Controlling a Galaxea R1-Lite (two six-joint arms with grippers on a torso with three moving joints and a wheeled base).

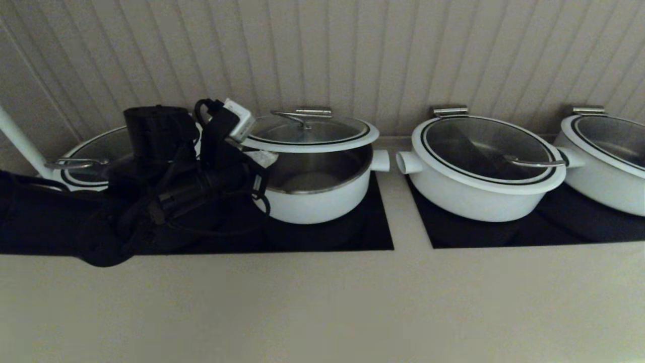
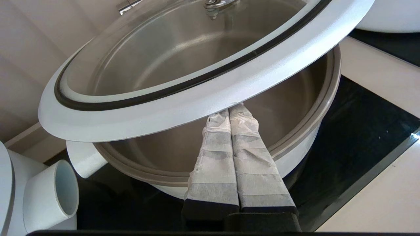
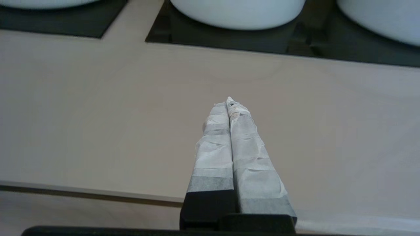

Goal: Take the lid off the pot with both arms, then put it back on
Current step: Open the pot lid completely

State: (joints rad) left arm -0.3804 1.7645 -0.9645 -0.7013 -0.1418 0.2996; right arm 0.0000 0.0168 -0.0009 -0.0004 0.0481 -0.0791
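Down at the bottom of the right wrist view, the right pincer (image 3: pixel 228 102) is clenched on nothing, taped tips pressed together, hanging over bare beige surface (image 3: pixel 98 108) with the pots well beyond it along the top edge. It doesn't show in the head view at all, so I read that arm as parked.

Further in, left of centre in the head view, the left arm (image 1: pixel 166 196) is doing all the work. In its wrist view the left pincer (image 2: pixel 233 109) is also clenched, tips tucked under the near edge of the lid (image 2: pixel 183 108) and propping it up like a wedge rather than gripping it.

So I'd say we're in the lift step, one-armed so far. The lid (image 1: pixel 310 133) is tilted up over the pot (image 1: pixel 322 194), near side raised, far side looks to be against a steel hinge piece by the wall, though I can't be sure. Steel bowl inside looks empty.

Next move, my guess: keep the tips under the rim so it doesn't slip off, bring the right arm in, then lower it squarely.

The lid itself: clear glass, broad white rim, thin black ring, steel loop handle (image 1: pixel 297 118) in the middle.
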